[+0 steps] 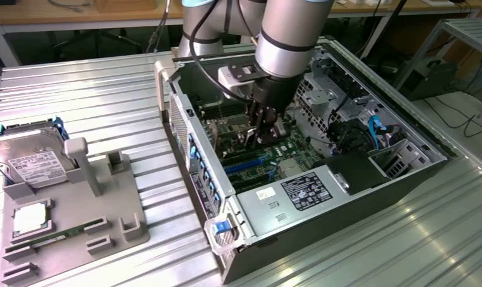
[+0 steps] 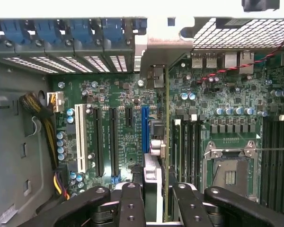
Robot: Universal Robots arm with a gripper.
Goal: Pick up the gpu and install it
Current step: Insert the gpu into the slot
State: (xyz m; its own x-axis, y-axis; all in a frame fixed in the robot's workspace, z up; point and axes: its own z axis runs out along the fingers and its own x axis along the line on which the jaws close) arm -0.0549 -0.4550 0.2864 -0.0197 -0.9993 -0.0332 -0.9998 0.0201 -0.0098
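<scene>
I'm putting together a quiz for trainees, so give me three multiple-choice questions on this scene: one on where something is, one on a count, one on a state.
1. The hard drive lies: A on the floor; B on the grey tray; C on a chair.
2. White slots on the motherboard: A one; B three; C five.
3. The gripper is: A open and empty; B shut on a screwdriver; C shut on the gpu.
Answers: B, it rests at the tray's back end; A, a single white slot shows; C, it grips the gpu edge-on over the motherboard.
</scene>
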